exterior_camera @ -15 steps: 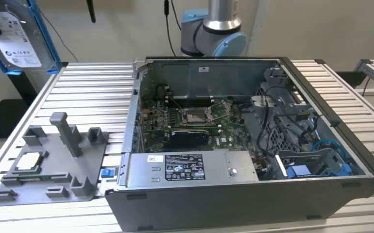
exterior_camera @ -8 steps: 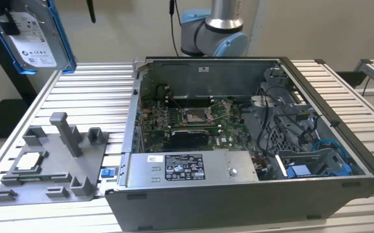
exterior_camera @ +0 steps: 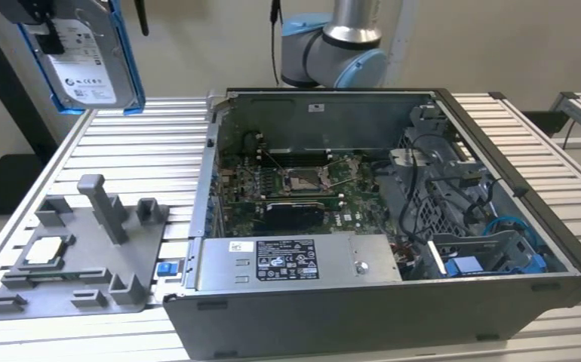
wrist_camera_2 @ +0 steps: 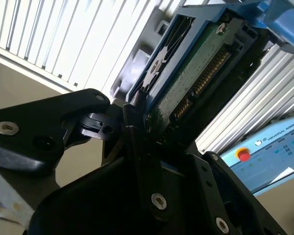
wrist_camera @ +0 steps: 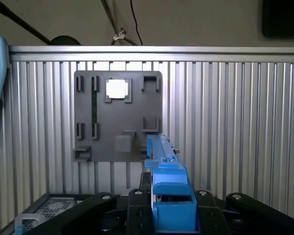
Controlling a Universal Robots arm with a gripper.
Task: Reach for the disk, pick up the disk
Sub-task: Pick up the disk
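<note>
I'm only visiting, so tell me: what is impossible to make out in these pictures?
1. Exterior view: the hand gripping the disk is cut off by the top edge.
2. First wrist view: the disk is edge-on, so its label is hidden.
3. Second wrist view: the hand's black body covers one end of the disk.
4. Exterior view: the power supply label is too small to read.

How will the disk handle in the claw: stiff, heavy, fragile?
Likely stiff: the disk hangs flat from the claw without sagging. Probably heavy for its size, given the metal body. The bare circuit board and connector look fragile, so knocks could harm them.
</note>
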